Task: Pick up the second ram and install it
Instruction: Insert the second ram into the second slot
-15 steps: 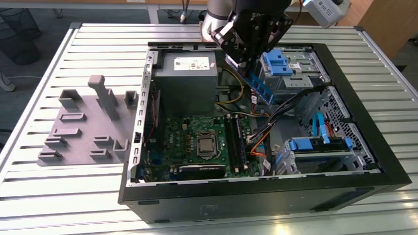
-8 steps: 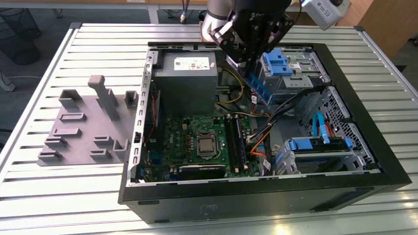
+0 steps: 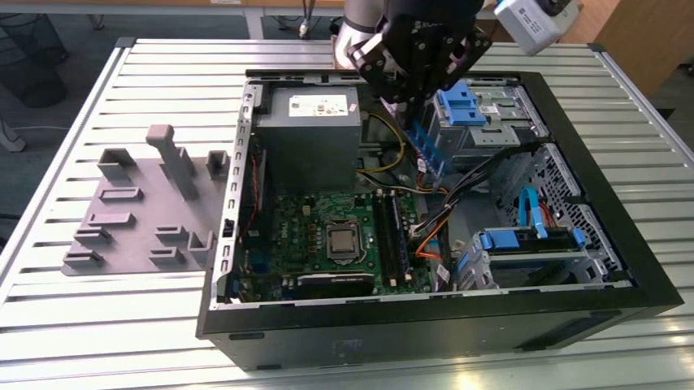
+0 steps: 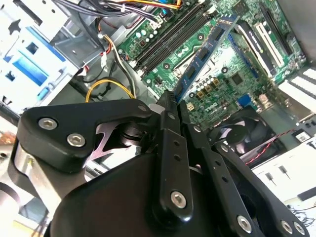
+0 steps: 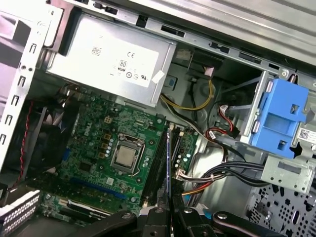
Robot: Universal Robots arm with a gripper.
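Slatted metal surface [image 3: 130,81] is carrying an open computer case [image 3: 607,268] and a grey fixture [image 3: 141,211]. Above the case, the tool [image 3: 418,101] is gripping the second ram [image 3: 427,150], fingers [image 4: 168,143] pinched narrow on its upper end. The stick is hanging edge-on over the motherboard [image 5: 94,143], near the black memory slots [image 5: 159,163], apart from them.

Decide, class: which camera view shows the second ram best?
The second wrist view: the second ram shows its blue face and chips, clamped in the gripper. The first wrist view shows it edge-on; the exterior view, a blue strip.
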